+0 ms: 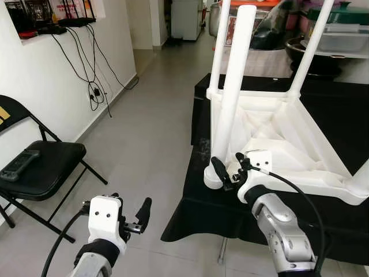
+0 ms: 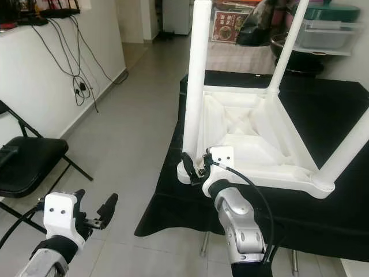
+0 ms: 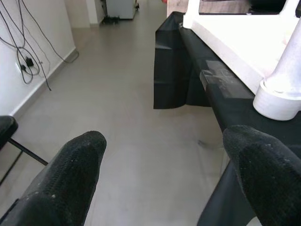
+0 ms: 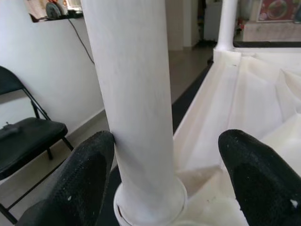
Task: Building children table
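Observation:
A white plastic children's table [image 1: 288,138] lies upside down on a black-draped table [image 1: 340,104], its legs pointing up. The near-left leg [image 1: 233,86] stands in its corner socket [image 1: 214,178]. My right gripper [image 1: 229,167] is open at the base of that leg. In the right wrist view the leg [image 4: 131,94] stands between the fingers, close against one finger [image 4: 89,174] and well apart from the other. My left gripper [image 1: 131,216] hangs over the floor to the left of the black table, open with nothing in it.
A black folding chair [image 1: 46,167] with a dark handheld device [image 1: 20,164] on its seat stands at the left wall. Cables [image 1: 92,75] hang down that wall. Pots and containers [image 1: 328,34] crowd the back right. Grey tiled floor [image 1: 150,115] runs ahead between chair and table.

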You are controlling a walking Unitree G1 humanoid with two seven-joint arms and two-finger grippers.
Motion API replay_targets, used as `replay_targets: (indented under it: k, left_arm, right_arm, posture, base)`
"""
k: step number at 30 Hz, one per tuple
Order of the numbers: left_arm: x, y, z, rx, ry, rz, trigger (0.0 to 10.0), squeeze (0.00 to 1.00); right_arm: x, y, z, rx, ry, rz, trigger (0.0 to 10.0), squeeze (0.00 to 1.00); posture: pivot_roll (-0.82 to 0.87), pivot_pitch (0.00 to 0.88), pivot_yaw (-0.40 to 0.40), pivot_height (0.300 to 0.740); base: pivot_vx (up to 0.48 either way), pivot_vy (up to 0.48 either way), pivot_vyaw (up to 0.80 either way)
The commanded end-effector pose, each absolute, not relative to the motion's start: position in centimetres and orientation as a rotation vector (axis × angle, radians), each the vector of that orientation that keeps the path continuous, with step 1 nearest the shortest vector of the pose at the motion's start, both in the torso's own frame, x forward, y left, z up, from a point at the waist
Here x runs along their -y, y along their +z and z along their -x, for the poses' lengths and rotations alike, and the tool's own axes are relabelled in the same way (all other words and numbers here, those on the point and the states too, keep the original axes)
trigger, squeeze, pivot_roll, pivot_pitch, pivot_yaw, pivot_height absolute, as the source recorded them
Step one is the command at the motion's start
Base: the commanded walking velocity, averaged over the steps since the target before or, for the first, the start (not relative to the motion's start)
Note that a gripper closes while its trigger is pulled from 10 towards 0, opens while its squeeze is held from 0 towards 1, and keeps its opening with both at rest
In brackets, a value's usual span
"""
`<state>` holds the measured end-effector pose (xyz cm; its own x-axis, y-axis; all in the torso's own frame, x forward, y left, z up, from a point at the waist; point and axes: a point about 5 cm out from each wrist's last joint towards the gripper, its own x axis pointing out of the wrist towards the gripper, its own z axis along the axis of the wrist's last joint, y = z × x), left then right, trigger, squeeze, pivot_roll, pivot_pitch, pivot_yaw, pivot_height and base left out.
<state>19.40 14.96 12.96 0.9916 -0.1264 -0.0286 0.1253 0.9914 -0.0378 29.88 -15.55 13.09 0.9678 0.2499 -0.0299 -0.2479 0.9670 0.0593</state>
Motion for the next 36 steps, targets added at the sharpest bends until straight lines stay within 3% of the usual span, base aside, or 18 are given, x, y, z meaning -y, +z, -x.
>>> replay_targets:
  k: [1, 28, 36]
  left_arm:
    - [-15.0, 13.3, -19.7, -0.012, -0.117, 0.023, 10.0, 0.0]
    - [-13.3, 13.7, -18.3, -0.014, -0.264, 0.06, 10.0, 0.0]
    - [-12.9, 13.8, -18.6, -0.005, -0.294, 0.072, 10.0, 0.0]
  right_arm:
    - [16.2, 12.7, -30.0, -0.063, 0.209, -0.042, 10.0, 0.0]
    - [15.5, 13.3, -29.9, -0.04, 0.25, -0.058, 10.0, 0.0]
    - [16.0, 13.6, -29.9, -0.032, 0.236, -0.061, 10.0, 0.0]
  posture:
    - [-0.01, 0.024, -0.014, 0.74]
    - [0.02, 0.028, -0.017, 0.74]
    - [0.0, 0.032, -0.025, 0.74]
  base:
    - [0.0, 0.0, 0.0]
    - [0.0, 0.0, 0.0]
    - [0.0, -0.442, 0.0]
